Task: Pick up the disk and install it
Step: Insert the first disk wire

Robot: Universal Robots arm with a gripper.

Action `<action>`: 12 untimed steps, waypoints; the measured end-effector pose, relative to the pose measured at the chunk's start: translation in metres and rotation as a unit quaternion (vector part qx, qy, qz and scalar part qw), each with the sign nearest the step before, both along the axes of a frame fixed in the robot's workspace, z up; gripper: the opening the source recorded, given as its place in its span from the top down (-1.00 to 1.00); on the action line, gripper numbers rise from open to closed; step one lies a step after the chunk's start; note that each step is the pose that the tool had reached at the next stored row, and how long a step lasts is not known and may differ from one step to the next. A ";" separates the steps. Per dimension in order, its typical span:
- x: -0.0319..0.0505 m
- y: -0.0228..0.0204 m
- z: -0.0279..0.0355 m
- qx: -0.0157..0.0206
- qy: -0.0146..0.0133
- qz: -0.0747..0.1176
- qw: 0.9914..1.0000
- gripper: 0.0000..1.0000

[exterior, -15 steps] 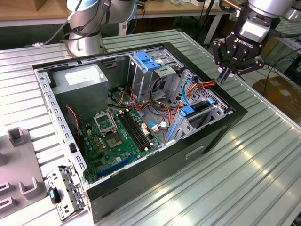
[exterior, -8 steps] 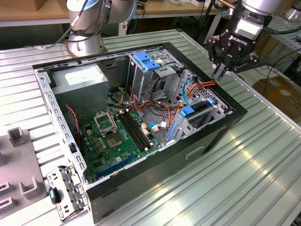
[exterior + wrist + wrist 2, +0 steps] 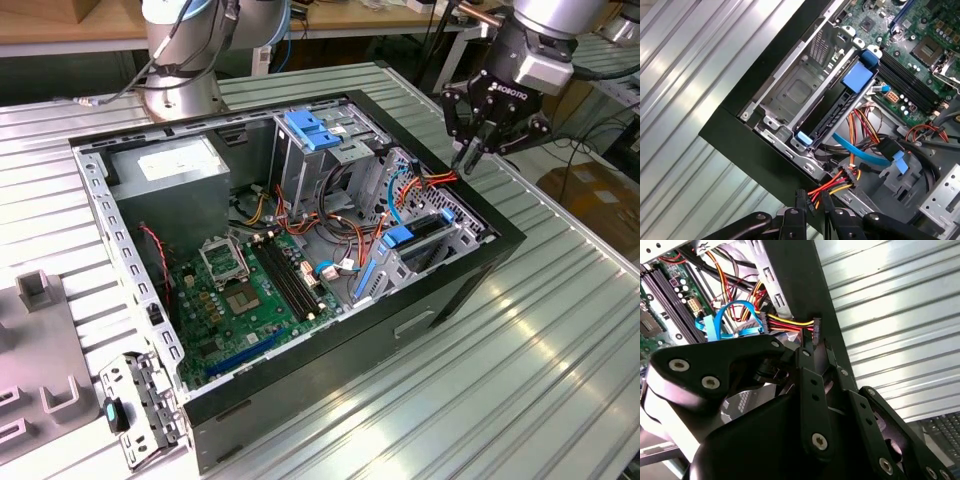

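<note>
Jaws: drawn nearly together, nothing clamped between them, tips poised over the black computer case rim [image 3: 755, 145]. Just beside the tips: red-yellow-black power lead [image 3: 850, 176] with its connector. Next inward: blue data cable [image 3: 860, 152]. Beyond these, near the jaws: disk [image 3: 837, 105], seated in the grey drive cage [image 3: 790, 95] inside the case, blue carrier tabs at both ends. Well apart: motherboard [image 3: 240, 290]. Beneath all: ribbed metal worktop [image 3: 520, 380].
</note>
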State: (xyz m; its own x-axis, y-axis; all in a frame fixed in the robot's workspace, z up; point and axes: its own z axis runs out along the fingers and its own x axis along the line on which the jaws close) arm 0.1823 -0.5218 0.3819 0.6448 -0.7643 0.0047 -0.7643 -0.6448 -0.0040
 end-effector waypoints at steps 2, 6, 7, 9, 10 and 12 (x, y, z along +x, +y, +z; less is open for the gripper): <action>0.0002 0.0001 0.0000 0.000 0.000 0.004 1.000 0.50; 0.0003 0.0001 0.0000 0.000 0.000 0.005 1.000 0.50; 0.0003 0.0001 0.0000 0.000 0.000 0.005 1.000 0.50; 0.0003 0.0001 0.0000 0.000 0.000 0.005 1.000 0.50; 0.0006 0.0001 -0.0001 0.000 0.000 0.006 1.000 0.50; 0.0012 0.0001 -0.0007 0.000 0.000 0.013 1.000 0.50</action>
